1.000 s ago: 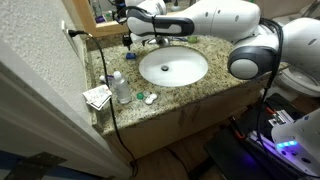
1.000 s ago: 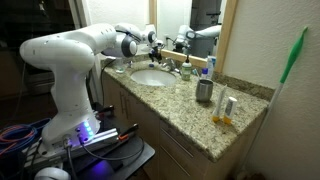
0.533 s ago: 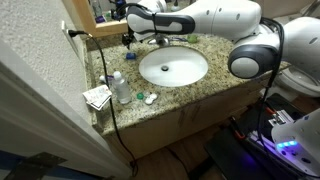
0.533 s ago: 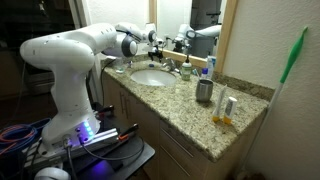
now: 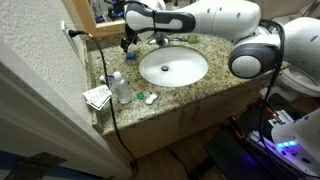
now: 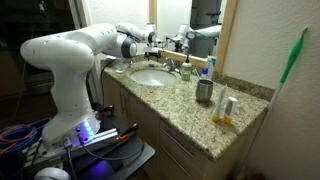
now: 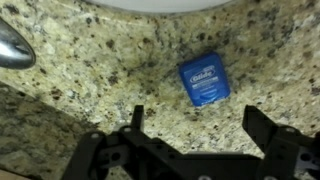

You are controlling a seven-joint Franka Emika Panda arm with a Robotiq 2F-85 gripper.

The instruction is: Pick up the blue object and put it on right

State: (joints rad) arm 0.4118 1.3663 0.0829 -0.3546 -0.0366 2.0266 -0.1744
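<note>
Since the earlier frames almost nothing had shifted. In an exterior view the claw [image 5: 128,42] had edged only slightly along the back of the counter [image 5: 215,88], behind the sink basin [image 5: 173,67]. It hung low over the granite, seemingly because the target lay beneath it. The blue object itself was visible just by the claw from this angle. The clear bottle [image 5: 121,88] and the small green-and-white pieces [image 5: 150,97] stood close together near the front edge, clear of the approach.

In an exterior view along the counter, the claw [image 6: 155,45] hovered near the faucet [image 6: 185,68]. The blue object was small but visible there, and a metal cup [image 6: 204,91] stood farther along.

In the wrist view the blue object [image 7: 205,80], a small flat square case with white print, lay on the speckled granite near the basin's rim. It lay just ahead of the claw [image 7: 198,135], whose fingers [image 7: 262,128] stood spread wide with nothing between them. The case lay roughly in line with the gap, so the wide spread looked meant to straddle it on the way down. Being so low and flat, it would likely need the fingertips brought nearly onto the granite.
</note>
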